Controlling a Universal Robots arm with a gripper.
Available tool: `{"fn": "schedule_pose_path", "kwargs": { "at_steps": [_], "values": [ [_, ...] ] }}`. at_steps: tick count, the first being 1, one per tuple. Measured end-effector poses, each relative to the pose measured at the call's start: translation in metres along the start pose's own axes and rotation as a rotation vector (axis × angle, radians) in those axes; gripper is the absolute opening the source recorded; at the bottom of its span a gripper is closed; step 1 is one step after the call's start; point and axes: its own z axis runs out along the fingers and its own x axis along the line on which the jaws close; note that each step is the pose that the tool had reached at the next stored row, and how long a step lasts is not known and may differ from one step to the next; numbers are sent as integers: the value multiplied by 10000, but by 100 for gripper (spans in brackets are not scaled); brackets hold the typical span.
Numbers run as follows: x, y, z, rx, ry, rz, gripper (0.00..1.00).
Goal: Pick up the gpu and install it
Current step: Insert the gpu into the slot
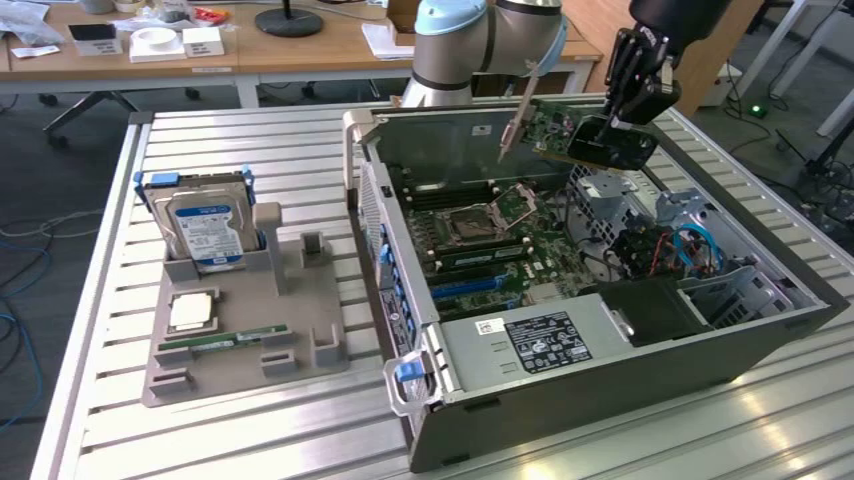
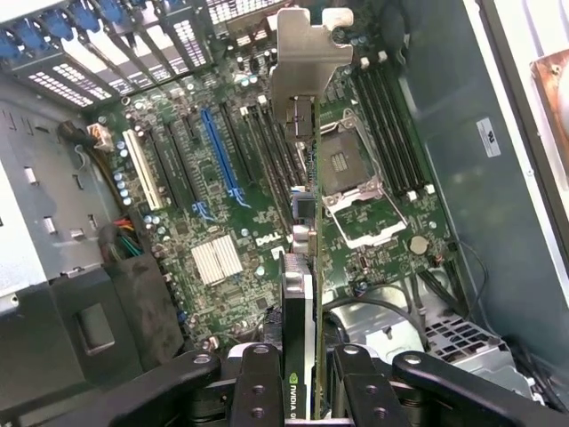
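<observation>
We read "NVIDIA" on the gpu [image 2: 298,294] edge; "DELL" in white on the motherboard [image 2: 267,222]; power supply label [image 1: 541,340] too small to read.

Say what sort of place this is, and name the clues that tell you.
Probably a robotics lab or workshop. A robot arm, its gripper holding a gpu, hangs over an open PC case on a slatted metal table, with office desks and loose cables behind.

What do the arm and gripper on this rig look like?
The arm is a thick silver-grey tube with light blue joint caps. The gripper is black, with jointed link-style fingers pinned by round bolts. No readable markings.
</observation>
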Motion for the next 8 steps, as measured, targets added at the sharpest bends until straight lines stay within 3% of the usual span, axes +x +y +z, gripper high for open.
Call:
{"fn": "schedule_pose_path", "kwargs": {
  "at_steps": [8],
  "values": [
    [0,0,0,0,0,-1,27]
  ]
}}
